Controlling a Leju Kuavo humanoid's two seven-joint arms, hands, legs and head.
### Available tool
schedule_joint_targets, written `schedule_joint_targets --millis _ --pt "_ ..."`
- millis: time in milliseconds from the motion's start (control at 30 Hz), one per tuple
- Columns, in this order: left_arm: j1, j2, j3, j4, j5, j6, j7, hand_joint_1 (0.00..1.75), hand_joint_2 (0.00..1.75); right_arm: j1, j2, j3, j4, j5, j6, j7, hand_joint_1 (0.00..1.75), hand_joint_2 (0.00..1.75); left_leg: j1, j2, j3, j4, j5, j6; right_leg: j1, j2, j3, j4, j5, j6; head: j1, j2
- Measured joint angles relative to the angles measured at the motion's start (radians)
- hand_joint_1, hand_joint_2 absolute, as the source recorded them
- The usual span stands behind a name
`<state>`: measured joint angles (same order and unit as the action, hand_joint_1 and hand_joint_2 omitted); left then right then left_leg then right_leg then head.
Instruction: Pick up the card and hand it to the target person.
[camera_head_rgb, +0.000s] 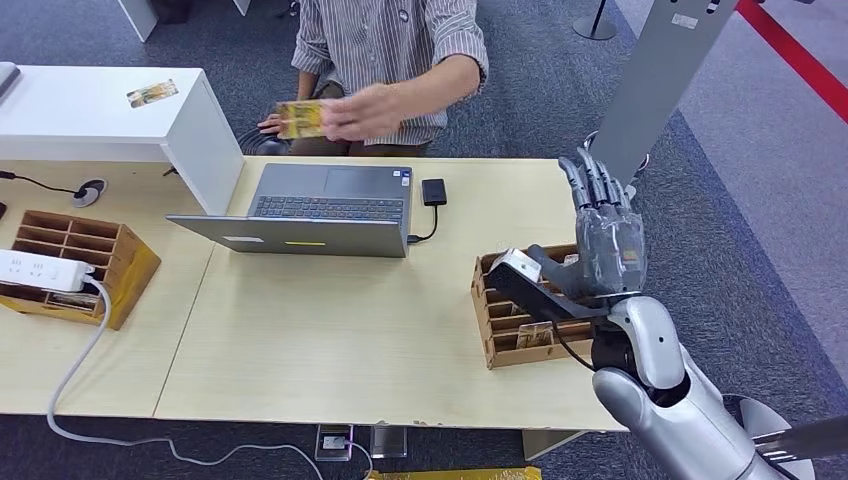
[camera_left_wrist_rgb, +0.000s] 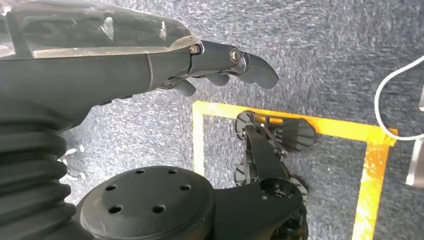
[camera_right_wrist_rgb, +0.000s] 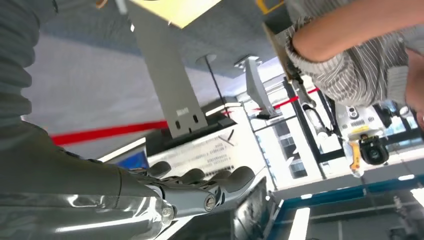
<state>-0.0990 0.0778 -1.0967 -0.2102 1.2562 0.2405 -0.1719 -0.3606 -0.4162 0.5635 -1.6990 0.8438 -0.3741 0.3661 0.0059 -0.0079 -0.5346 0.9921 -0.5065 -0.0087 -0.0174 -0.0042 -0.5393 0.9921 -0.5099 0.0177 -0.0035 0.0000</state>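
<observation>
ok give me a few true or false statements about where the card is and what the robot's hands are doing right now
1. The person's hand holds the card. True.
2. The right hand grips a card. False: it is raised above the wooden organizer with its fingers straight and nothing in them.
3. The laptop is closed. False: it lies open on the table.
4. Another card lies on the white shelf. True.
5. The left hand rests on the table. False: it hangs over the carpeted floor, holding nothing.
</observation>
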Motion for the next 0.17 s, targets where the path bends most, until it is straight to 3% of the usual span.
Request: schedule_joint_targets --millis 167 --pt "0.001 -0.001 0.0 0.0 0.003 0.022 0.019 0.0 0.0 0.062 0.004 -0.041 0.002 -0.236 -0.131 -0.087 0.0 1.75 0.0 0.0 0.0 0.0 0.0 0.0 0.0 0.0 0.0 0.0 0.0 0.0 0.001 0.0"
